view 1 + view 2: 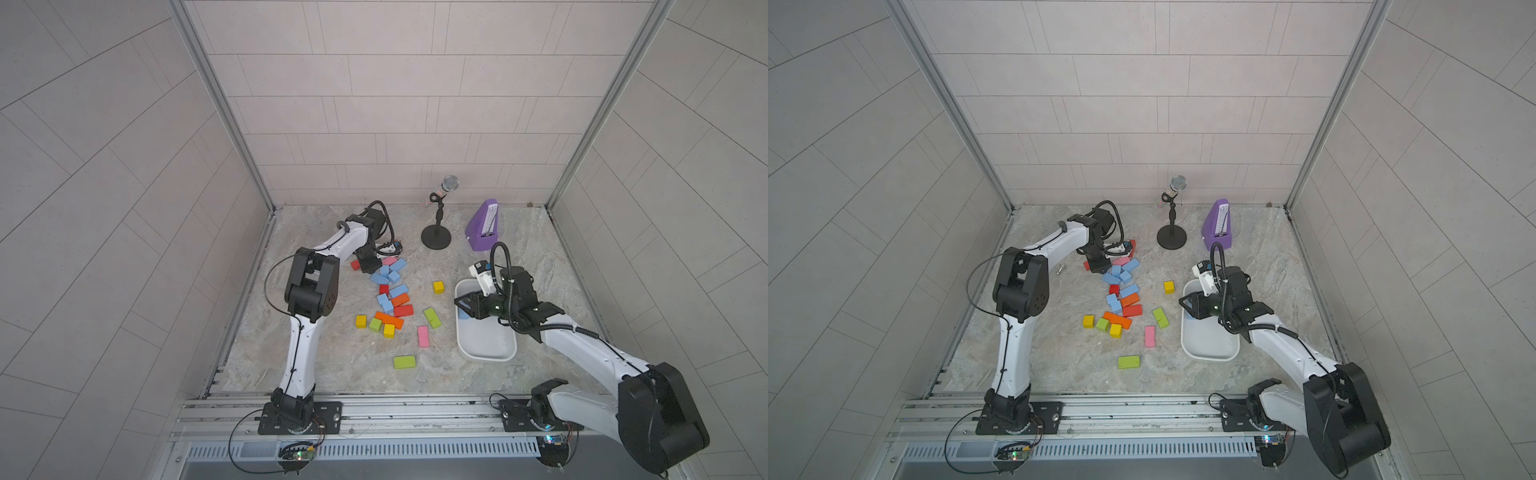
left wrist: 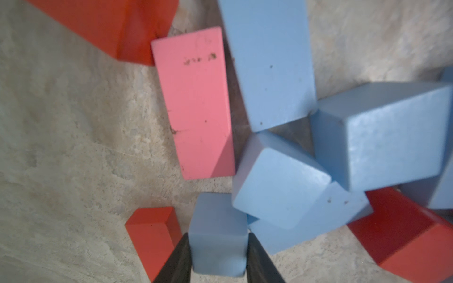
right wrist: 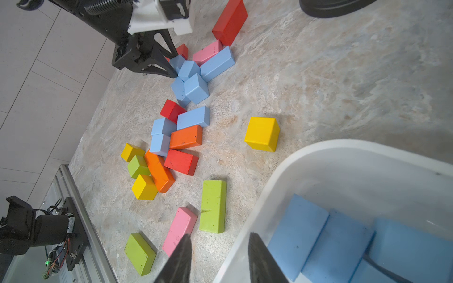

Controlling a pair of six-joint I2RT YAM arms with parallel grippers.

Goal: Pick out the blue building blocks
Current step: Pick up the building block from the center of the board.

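Several blue building blocks (image 1: 388, 274) lie heaped among other coloured blocks at the middle of the floor, seen in both top views. My left gripper (image 2: 218, 257) is down at the far end of that heap, shut on a blue cube (image 2: 218, 232) with one black finger on each side of it. More blue blocks (image 2: 277, 181) press against the cube. My right gripper (image 3: 218, 247) hangs open over the left rim of the white tray (image 3: 343, 156), with nothing between its fingers. Several blue blocks (image 3: 338, 242) lie inside the tray.
Red (image 1: 403, 310), orange (image 1: 389, 319), yellow (image 1: 438, 286), green (image 1: 404, 361) and pink (image 1: 423, 336) blocks are scattered around the heap. A microphone on a round stand (image 1: 436, 237) and a purple metronome (image 1: 484, 226) stand at the back. Walls close in on both sides.
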